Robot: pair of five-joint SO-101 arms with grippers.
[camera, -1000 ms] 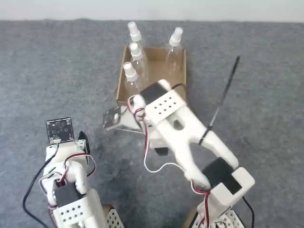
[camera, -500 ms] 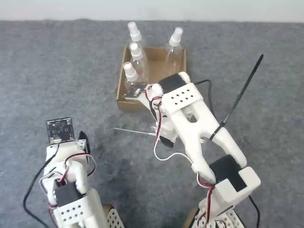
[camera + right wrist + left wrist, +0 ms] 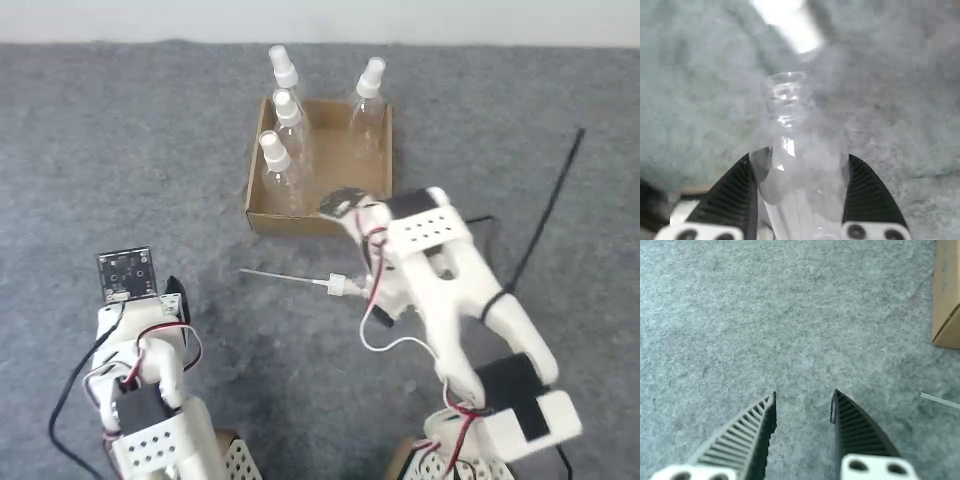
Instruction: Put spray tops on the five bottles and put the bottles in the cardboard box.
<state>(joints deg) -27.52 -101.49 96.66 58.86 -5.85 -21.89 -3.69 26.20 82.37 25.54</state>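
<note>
Four capped bottles (image 3: 276, 165) stood at the cardboard box (image 3: 290, 222), my right jaws clutched the uncapped fifth bottle (image 3: 795, 165), its spray top (image 3: 337, 285) lying near the box.

Right wrist view: the bottle (image 3: 790, 150) between the fingers of the right gripper (image 3: 799, 157) is smeared by blur. I can make out its open neck, but its lower body runs off the edge. A white streak (image 3: 785, 20) beyond it is too blurred to identify.

High view: the right arm (image 3: 440, 270) covers that bottle and the near right corner of the cardboard box (image 3: 258, 215). The rear left bottle (image 3: 283, 68) has its body hidden behind the next bottle (image 3: 289, 108), so I cannot tell whether it stands inside the box.

Left wrist view: the box and the thin tube (image 3: 939, 400) are both cut off at the edge.
</note>
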